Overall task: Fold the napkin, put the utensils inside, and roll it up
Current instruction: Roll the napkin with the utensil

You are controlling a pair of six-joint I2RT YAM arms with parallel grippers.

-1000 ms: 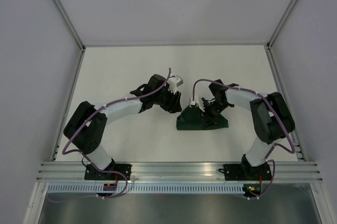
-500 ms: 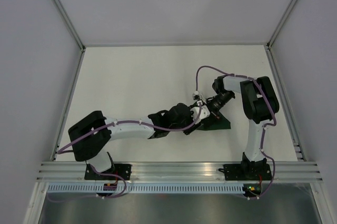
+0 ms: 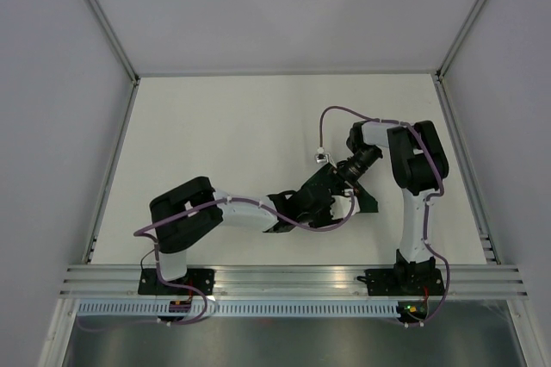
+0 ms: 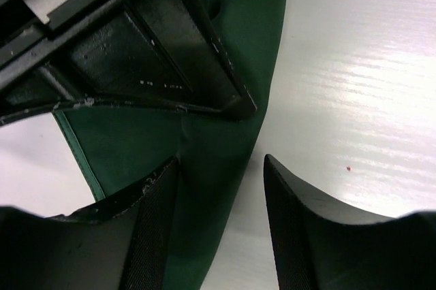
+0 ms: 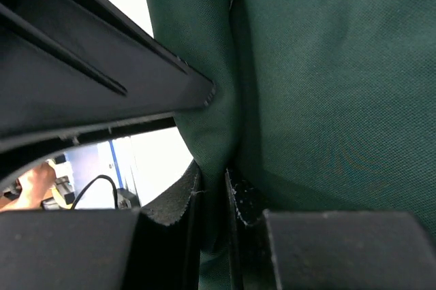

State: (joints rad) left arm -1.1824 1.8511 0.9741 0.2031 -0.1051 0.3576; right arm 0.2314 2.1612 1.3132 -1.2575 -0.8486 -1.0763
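The dark green napkin (image 3: 368, 202) lies bunched at the table's middle right, mostly hidden under both grippers in the top view. My right gripper (image 3: 334, 181) is shut on a raised fold of the napkin (image 5: 306, 65); the pinch shows in the right wrist view (image 5: 212, 182). My left gripper (image 3: 320, 205) is open right beside it. In the left wrist view its jaws (image 4: 219, 165) stand apart over the napkin's edge (image 4: 204, 147), with cloth and bare table between them. The right gripper's black body (image 4: 136, 52) fills the top left of that view. No utensils are in view.
The white table (image 3: 215, 126) is framed by grey walls and metal rails at the left (image 3: 112, 169), the right (image 3: 465, 169) and the near edge (image 3: 293, 279). The left arm's forearm (image 3: 241, 212) stretches low across the near middle of the table.
My left arm has swung from the back middle down and right to the napkin. My right arm has turned, its gripper staying on the cloth, now bunched narrower.
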